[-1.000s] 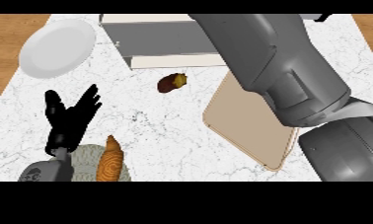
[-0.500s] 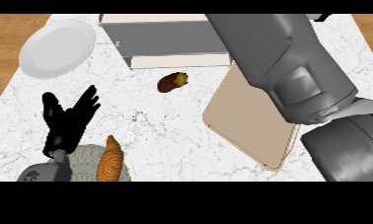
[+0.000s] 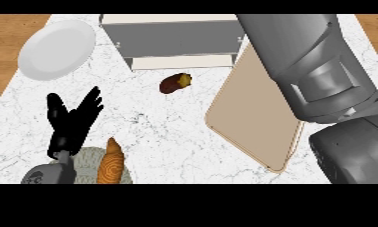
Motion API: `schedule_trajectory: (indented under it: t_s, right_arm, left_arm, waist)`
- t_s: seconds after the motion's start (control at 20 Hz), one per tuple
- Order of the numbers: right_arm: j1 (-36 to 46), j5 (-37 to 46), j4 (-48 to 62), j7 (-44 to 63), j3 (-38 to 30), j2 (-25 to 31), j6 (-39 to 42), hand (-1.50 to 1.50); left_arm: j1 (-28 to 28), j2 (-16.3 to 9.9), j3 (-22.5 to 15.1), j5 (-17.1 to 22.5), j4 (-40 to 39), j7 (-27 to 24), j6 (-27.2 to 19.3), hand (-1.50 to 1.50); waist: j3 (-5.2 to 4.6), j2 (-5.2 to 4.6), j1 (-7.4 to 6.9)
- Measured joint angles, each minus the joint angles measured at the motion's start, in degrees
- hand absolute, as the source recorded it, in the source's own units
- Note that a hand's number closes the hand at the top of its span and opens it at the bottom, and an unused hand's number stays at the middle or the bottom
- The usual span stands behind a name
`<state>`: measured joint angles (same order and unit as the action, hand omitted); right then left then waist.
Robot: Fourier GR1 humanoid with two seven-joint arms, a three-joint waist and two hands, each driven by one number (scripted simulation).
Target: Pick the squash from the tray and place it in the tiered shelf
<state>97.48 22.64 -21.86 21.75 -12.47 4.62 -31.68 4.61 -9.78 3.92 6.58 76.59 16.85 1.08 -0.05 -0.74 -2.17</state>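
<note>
White marble counter fills almost all of the head view, and brown wood shows only at the 10 o'clock and 2 o'clock corners.

Head view: the squash lies on the bare marble a little above the middle, toward 12 o'clock. It is small and oval, dark brown with a yellow patch at its upper right end. It is not on the tray; the tray, a flat beige board with a thin rim, lies tilted just beside it at 3 o'clock, and the two seem apart. Just above the squash, at 12 o'clock, stands the tiered shelf, grey with a pale lower level at its front edge. The squash is near this front edge but not touching it.

A white plate lies at 10 o'clock, partly over the wood. At 7 o'clock a croissant rests on a round grey-green mat.

The left hand shows at 8 o'clock, black, with straight fingers spread upward, holding nothing, well apart from the squash.

The right arm is a big grey shape from 1 o'clock down to 4 o'clock. It covers the right part of the tray and the right end of the shelf. The right hand itself is not in view, so I cannot tell its state.
</note>
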Motion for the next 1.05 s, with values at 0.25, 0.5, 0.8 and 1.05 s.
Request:
schedule_trajectory:
  t_s: [0.25, 0.5, 0.8, 1.05]
  right_arm:
    - [-0.5, 0.1, -0.6, -0.3, -1.5, 2.1, -5.9, -1.50]
    - [-2.9, 0.5, -2.1, 1.3, -2.5, 6.6, -9.7, -1.50]
    - [-8.2, -1.7, -8.9, 3.4, -4.3, 11.8, -8.7, -1.50]
    - [-15.3, -5.2, -17.9, 4.9, -4.9, 16.3, -1.1, -1.50]
  left_arm:
    - [-0.7, 0.4, -0.1, -0.2, 0.4, 0.0, -0.3, 0.00]
    - [-1.9, 0.0, 0.6, 0.2, 0.8, 0.2, -0.2, 0.00]
    - [-2.3, -0.2, 1.2, 0.4, 1.1, 0.6, -0.2, 0.00]
    - [-3.5, -0.6, 1.9, 0.6, 2.4, 0.9, -0.3, 0.00]
  waist:
    - [0.00, 0.25, 0.40]
    - [0.03, 0.65, 1.44]
    - [0.07, 1.08, 2.61]
    - [0.09, 1.28, 3.12]
